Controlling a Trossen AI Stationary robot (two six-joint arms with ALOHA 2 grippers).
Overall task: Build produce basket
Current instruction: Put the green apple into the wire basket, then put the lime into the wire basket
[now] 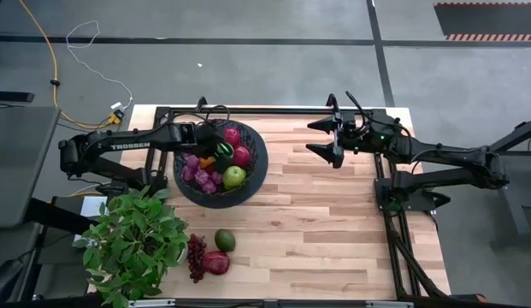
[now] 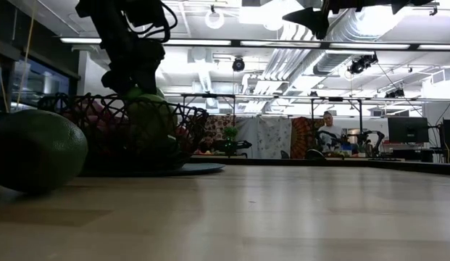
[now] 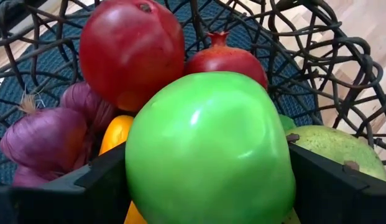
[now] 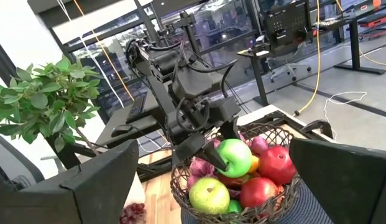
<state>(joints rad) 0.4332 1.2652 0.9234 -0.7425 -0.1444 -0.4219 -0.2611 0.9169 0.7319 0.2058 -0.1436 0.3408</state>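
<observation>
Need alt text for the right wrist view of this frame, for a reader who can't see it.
The left gripper holds a glossy green toy apple over the round black wire-mesh basket, which already contains another green apple, red pomegranates and purple onions. A leafy green potted plant stands beside it.

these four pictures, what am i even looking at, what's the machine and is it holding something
It is a robot with two dark arms at a wooden table, each ending in a two-finger end effector. All four pictures show the same moment. One camera looks straight down, one sits at table height, and one rides on each wrist.

The left end effector is over the basket, a black wire bowl, and its fingers sit either side of a green apple, seemingly gripping it. The basket already holds another green apple, red pomegranates and purple onions.

Still on the table, beside a potted plant: an avocado, a dark grape bunch and a red fruit.

The right end effector waits open, off to the side.
</observation>
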